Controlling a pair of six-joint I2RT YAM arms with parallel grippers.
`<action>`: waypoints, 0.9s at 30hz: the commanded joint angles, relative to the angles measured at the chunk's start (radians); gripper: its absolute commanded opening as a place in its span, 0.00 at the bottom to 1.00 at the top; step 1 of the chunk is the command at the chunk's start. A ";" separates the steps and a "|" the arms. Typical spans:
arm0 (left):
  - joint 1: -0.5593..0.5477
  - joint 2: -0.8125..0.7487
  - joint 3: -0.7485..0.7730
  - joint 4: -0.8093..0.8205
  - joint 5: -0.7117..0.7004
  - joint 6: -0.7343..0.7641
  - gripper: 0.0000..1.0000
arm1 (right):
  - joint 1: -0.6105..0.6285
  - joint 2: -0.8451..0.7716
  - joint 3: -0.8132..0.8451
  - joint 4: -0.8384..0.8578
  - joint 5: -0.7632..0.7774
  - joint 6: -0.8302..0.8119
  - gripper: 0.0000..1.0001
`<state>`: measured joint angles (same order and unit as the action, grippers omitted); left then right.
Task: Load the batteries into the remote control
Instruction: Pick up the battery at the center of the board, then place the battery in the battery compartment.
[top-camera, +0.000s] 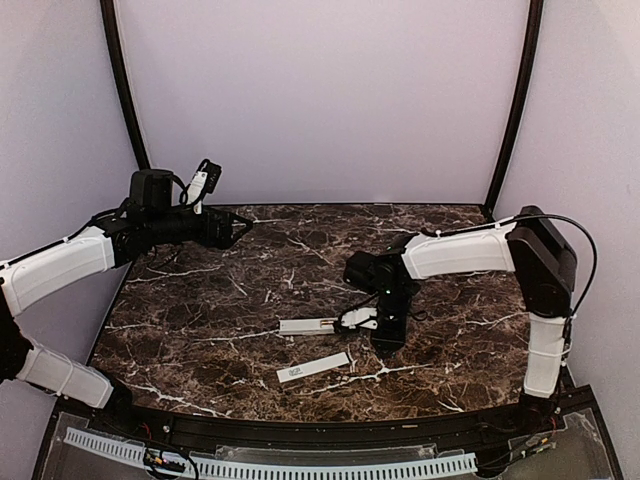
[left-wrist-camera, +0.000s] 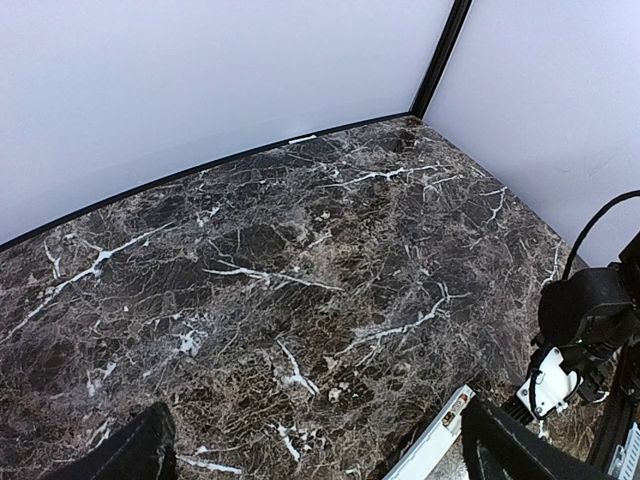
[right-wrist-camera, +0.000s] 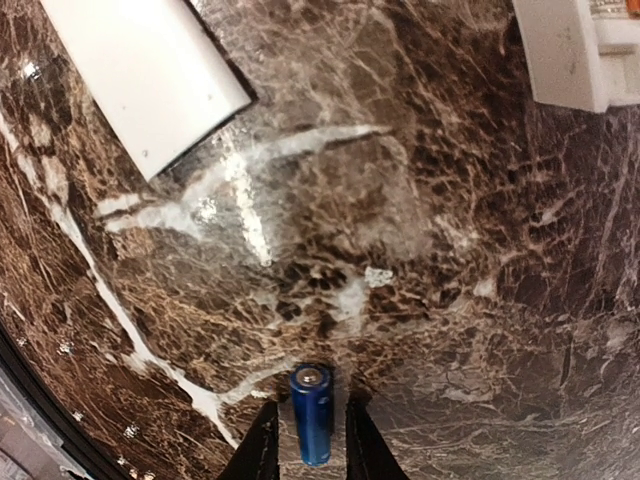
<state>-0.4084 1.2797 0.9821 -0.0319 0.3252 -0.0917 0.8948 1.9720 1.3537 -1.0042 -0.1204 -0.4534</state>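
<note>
On the dark marble tabletop (top-camera: 250, 290), loading looks partly done: the left end effector (top-camera: 240, 226) hangs wide open and empty, the remote control (top-camera: 307, 325) lies mid-table, and beside it the right end effector (top-camera: 362, 318), barely parted, brackets one blue battery (right-wrist-camera: 312, 425), grip unclear.

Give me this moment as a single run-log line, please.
left gripper: open, empty | right gripper: jaws slightly apart around battery, small gaps either side | remote control: on table, apart from battery

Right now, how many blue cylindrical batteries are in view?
1: small blue cylindrical battery between the right arm's fingers, in the right wrist view. Others may be hidden.
</note>
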 joint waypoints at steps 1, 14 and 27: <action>0.005 -0.025 -0.007 0.001 0.009 0.000 0.99 | 0.028 0.031 0.002 0.026 0.030 -0.014 0.21; 0.005 -0.024 -0.006 0.001 0.005 0.002 0.99 | 0.051 0.038 0.044 0.015 0.065 -0.013 0.00; 0.005 -0.023 -0.007 0.003 0.008 0.001 0.99 | 0.036 -0.056 0.177 0.371 -0.176 -0.200 0.00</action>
<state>-0.4084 1.2797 0.9821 -0.0319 0.3252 -0.0917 0.9360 1.8782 1.4830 -0.8352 -0.2249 -0.5636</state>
